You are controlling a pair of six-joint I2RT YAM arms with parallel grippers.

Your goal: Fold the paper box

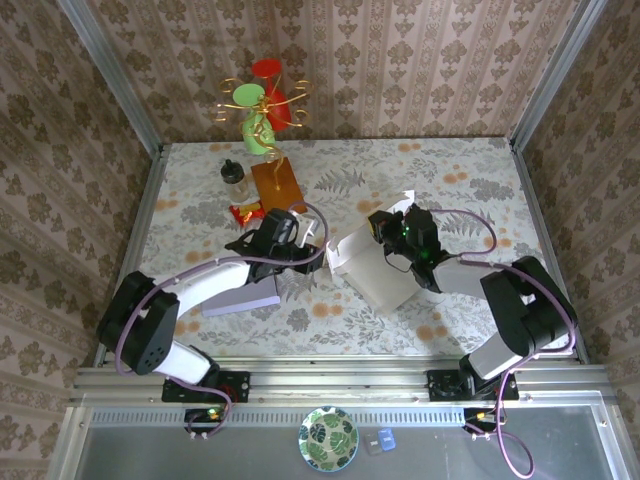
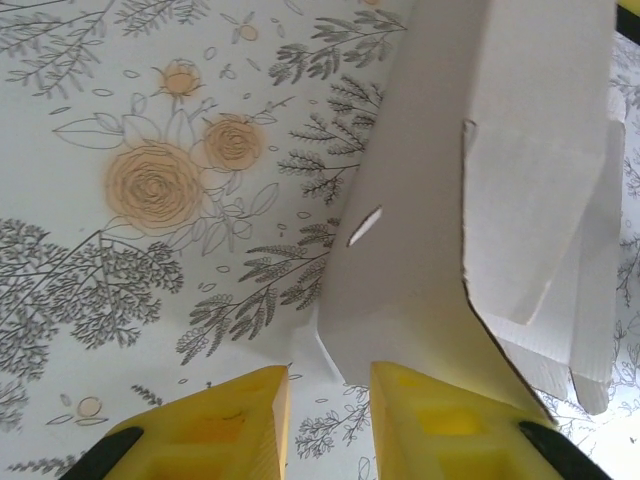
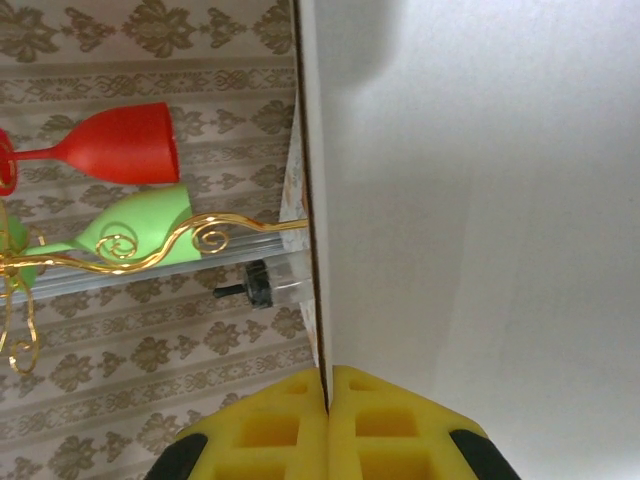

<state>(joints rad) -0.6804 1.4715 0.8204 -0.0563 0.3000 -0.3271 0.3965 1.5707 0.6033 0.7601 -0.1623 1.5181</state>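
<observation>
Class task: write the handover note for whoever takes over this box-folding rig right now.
Right gripper: jaws shut on a thin edge panel of the paper box.
Left gripper: jaws apart at a corner of the box, gripping nothing.
Box: between the two arms, not yet closed, with a flap hanging loose.
Done: one panel gripped.
Left: fold the panels up and tuck the flaps.
</observation>
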